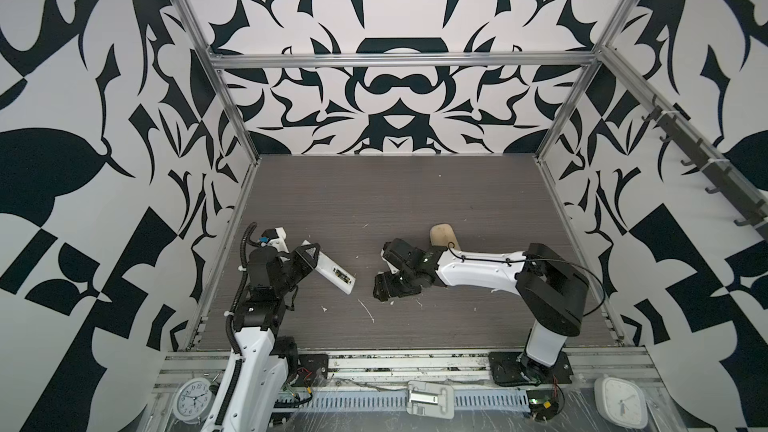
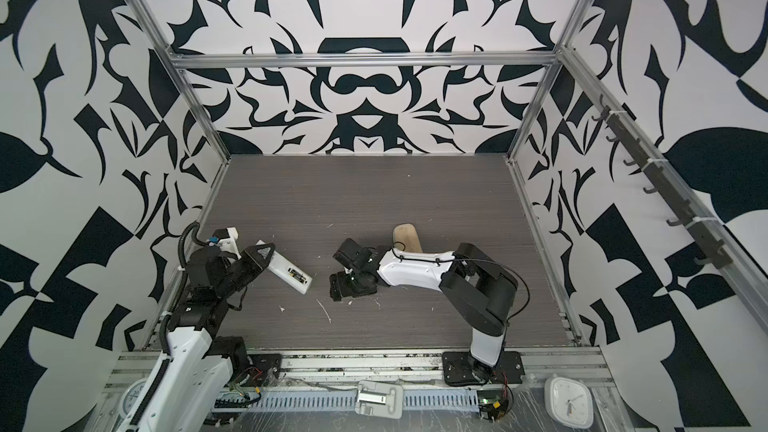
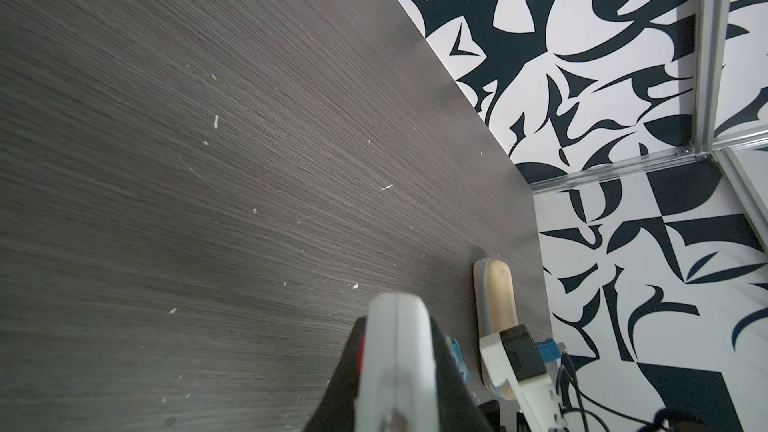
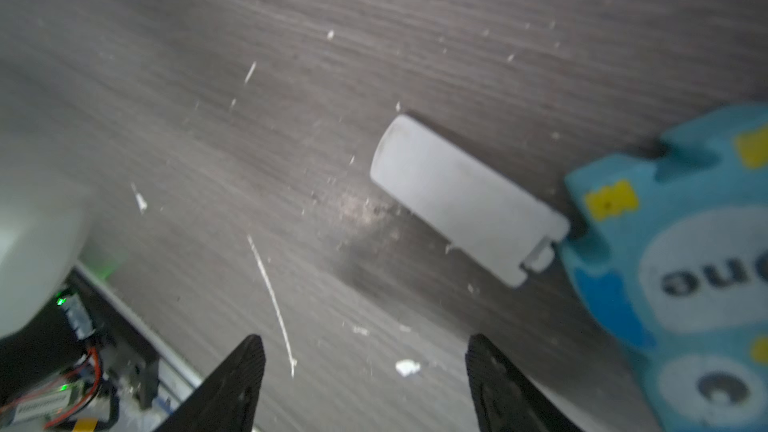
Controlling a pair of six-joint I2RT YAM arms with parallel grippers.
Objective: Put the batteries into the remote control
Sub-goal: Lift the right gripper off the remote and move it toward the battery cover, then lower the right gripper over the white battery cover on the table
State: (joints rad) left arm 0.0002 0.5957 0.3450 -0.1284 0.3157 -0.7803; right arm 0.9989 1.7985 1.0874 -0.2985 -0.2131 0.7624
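The white remote control (image 1: 332,272) (image 2: 289,272) is held slanted above the dark table, back side up. Its battery compartment is open, and dark batteries (image 1: 341,275) (image 2: 296,274) show inside; I cannot tell how many. My left gripper (image 1: 305,257) (image 2: 259,257) is shut on the remote's far end, which fills the space between the jaws in the left wrist view (image 3: 397,326). My right gripper (image 1: 380,292) (image 2: 338,288) (image 4: 365,351) hangs open just above the table, nothing between its fingers. A white battery cover (image 4: 465,197) lies flat ahead of it.
A blue block (image 4: 685,268) touches the cover's tab end. A tan oblong case (image 1: 442,236) (image 2: 406,236) (image 3: 496,297) lies behind the right wrist. White scraps (image 1: 368,311) (image 4: 407,367) litter the table. Patterned walls with metal rails (image 1: 232,251) enclose it.
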